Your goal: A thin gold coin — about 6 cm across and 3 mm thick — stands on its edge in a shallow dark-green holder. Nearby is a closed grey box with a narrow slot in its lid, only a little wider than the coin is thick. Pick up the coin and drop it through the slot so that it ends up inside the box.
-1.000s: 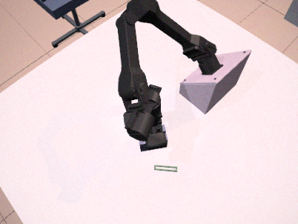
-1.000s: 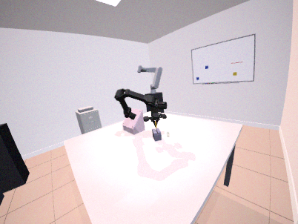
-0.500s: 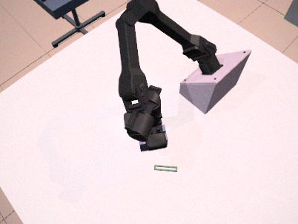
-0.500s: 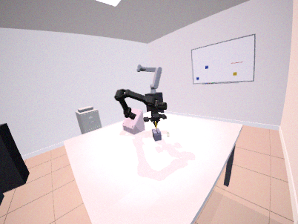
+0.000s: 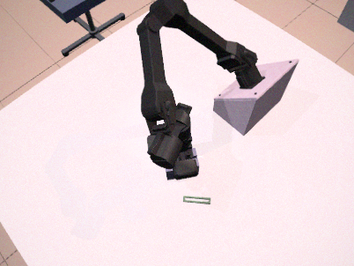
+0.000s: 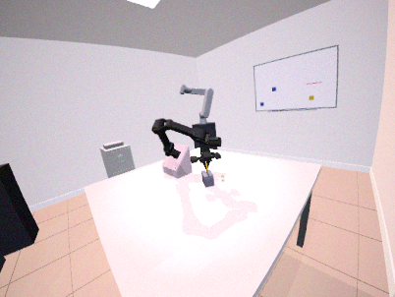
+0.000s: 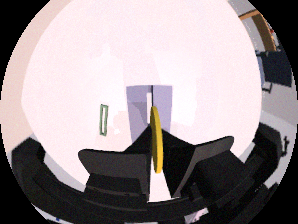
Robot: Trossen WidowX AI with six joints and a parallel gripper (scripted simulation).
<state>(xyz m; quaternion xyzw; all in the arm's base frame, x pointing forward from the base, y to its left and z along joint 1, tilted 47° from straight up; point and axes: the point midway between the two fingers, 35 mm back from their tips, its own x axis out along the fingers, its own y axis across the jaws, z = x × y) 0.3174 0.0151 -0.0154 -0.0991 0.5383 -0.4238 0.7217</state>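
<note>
My claw (image 7: 158,163) is clamped on the gold coin (image 7: 157,137), held edge-on right above the grey box (image 7: 148,104) and in line with its slot, while the green holder (image 7: 103,120) lies nearby on the table (image 5: 88,154).

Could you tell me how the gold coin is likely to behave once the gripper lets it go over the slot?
The coin, a thin disc held edge-on in the gripper, looks stiff. It would probably drop cleanly only if aligned with the slot in the grey box. If it misses, it may roll or topple flat.
</note>
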